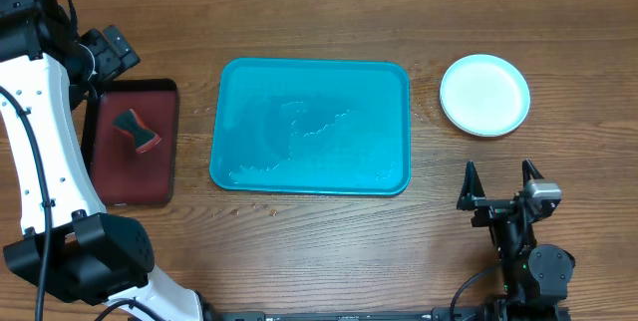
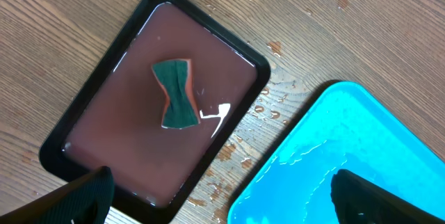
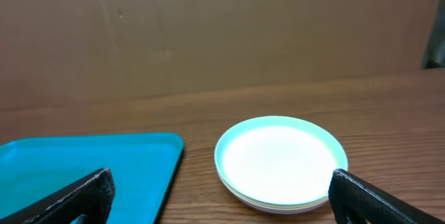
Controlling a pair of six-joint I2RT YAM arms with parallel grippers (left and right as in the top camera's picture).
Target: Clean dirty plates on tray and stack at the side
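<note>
Your left arm reaches over the far-left bench (image 1: pixel 299 261), wrist pointing down. The left fingers (image 2: pixel 83 195) are spread wide and hold nothing, one over the dark-red tray (image 2: pixel 104 147) carrying the sponge (image 2: pixel 175 93), the other left of the wet teal tray (image 1: pixel 339 152). Your right arm sits low at near right, with the right fingers (image 3: pixel 80 197) wide apart and empty. The stacked plates (image 1: pixel 485 95), mint-blue on top, rest on the bench just right of the teal tray, well ahead of those fingertips.
</note>
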